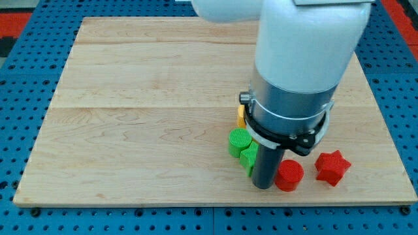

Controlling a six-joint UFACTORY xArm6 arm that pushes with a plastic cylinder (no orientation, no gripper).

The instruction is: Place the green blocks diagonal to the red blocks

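Note:
A green round block (239, 141) and a second green block (248, 158) of unclear shape sit together near the board's lower middle, just left of my rod. My tip (262, 187) rests on the board between the lower green block and a red round block (289, 175), close to both. A red star block (332, 167) lies to the right of the red round block. The arm's body hides what lies behind the rod.
A yellow block (240, 116) peeks out at the left edge of the arm's body, above the green blocks, mostly hidden. The wooden board (130, 111) lies on a blue pegboard (19, 78). The board's bottom edge is close below the blocks.

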